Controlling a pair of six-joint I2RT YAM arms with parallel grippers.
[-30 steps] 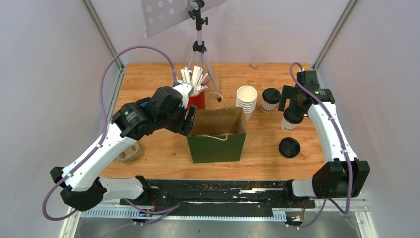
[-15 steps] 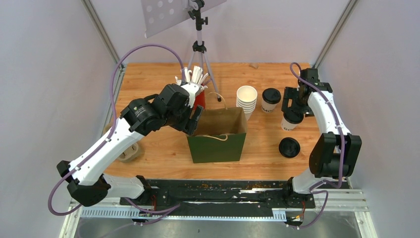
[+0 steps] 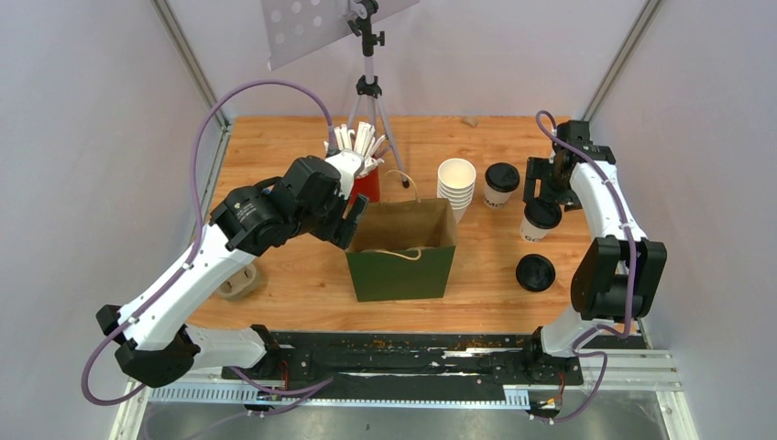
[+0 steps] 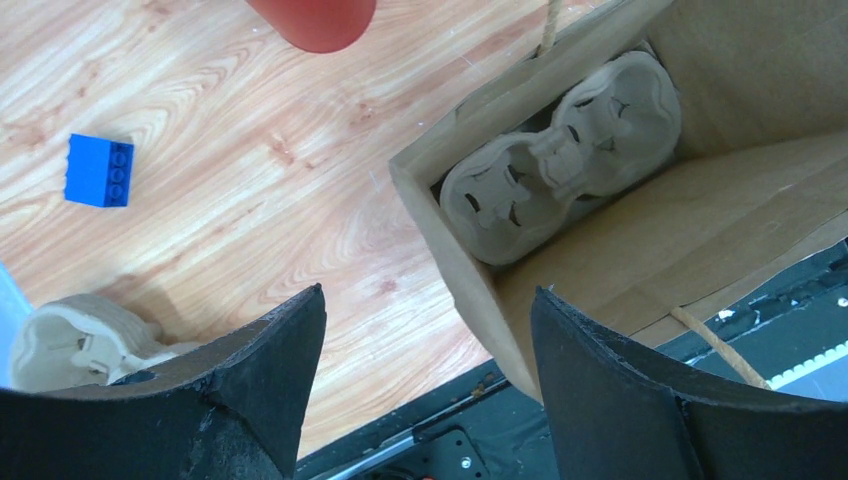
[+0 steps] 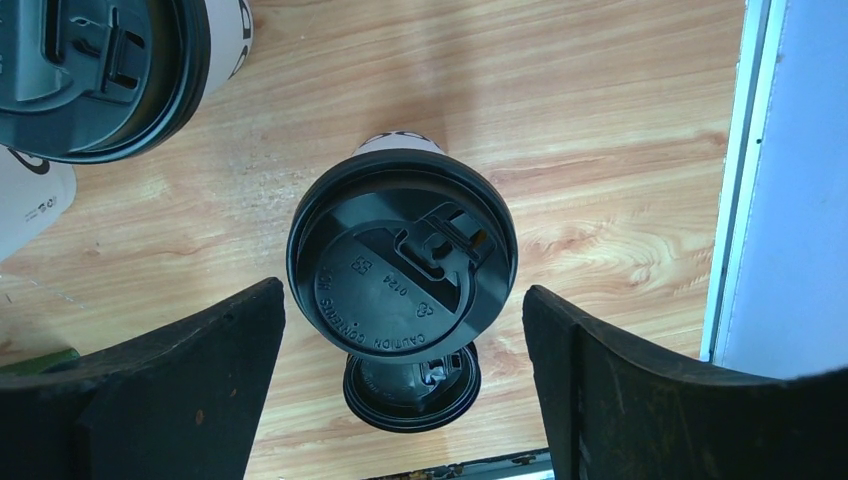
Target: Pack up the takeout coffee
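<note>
The takeout coffee [image 3: 539, 220], a white paper cup with a black lid, stands at the right of the table. In the right wrist view its lid [image 5: 402, 265] sits between the fingers of my right gripper [image 5: 402, 300], which is open, with a gap on each side. My right gripper [image 3: 542, 194] hovers just behind and above this cup. A second lidded cup [image 3: 500, 184] stands to its left. The brown paper bag [image 3: 403, 249] stands open mid-table. My left gripper [image 3: 353, 223] is open at the bag's left rim; nothing lies between its fingers.
A pulp cup carrier [image 4: 560, 150] lies inside the bag, and another [image 3: 236, 282] sits at the left. A loose black lid [image 3: 535, 272] lies near the front right. A stack of white cups [image 3: 456, 188], a red cup of straws [image 3: 365, 179], a tripod [image 3: 368, 87] and a blue brick [image 4: 100, 170] are nearby.
The right arm's elbow has swung up and back, while its gripper stays over the lidded cup and its jaws narrow slightly. The left gripper has barely shifted at the bag's rim.
</note>
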